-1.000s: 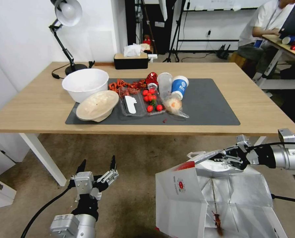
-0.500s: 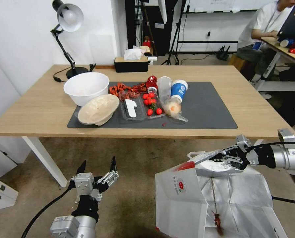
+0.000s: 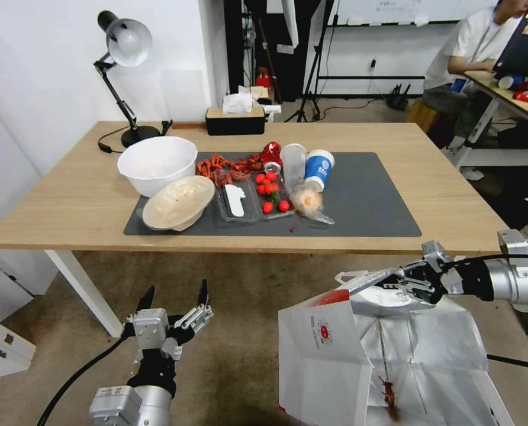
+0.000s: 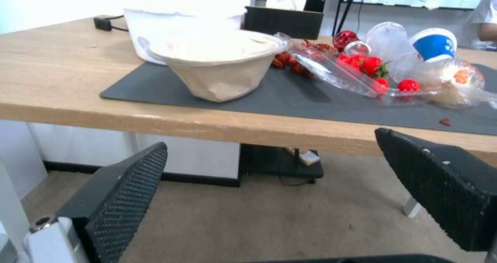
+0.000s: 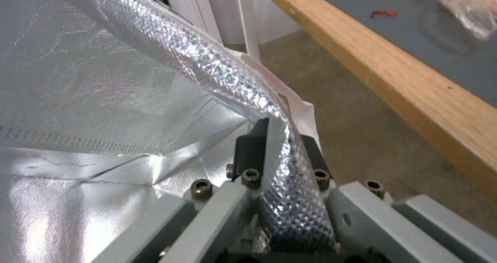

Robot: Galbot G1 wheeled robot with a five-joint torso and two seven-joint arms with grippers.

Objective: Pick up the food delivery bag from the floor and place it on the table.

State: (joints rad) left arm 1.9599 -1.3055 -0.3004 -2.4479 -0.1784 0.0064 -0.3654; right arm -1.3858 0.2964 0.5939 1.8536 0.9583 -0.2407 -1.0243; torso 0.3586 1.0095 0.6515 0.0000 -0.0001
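Observation:
The food delivery bag [image 3: 323, 355], white with a round red logo and silver foil lining [image 5: 103, 80], stands open at the lower right, below the level of the table's [image 3: 68, 195] front edge. Its bottom is cut off by the picture's edge, so contact with the floor [image 3: 246, 284] is hidden. My right gripper [image 3: 397, 284] is shut on the bag's foil rim, which is pinched between the fingers [image 5: 279, 138]. At the lower left my left gripper [image 3: 175, 291] hangs over the floor, open and holding nothing [image 4: 279, 185], facing the table's front edge.
On the table's dark grey mat [image 3: 364, 201] sit a white bowl [image 3: 157, 163], a paper bowl [image 3: 178, 201], trays of tomatoes [image 3: 270, 192], cups [image 3: 318, 168] and a plastic bag. A lamp [image 3: 128, 47] and tissue box [image 3: 234, 118] stand at the back. A white table leg [image 3: 80, 284] is at left.
The whole picture has shifted, with the table now lower and a little farther off, so the camera has moved. Both grippers and the bag keep their places in the view.

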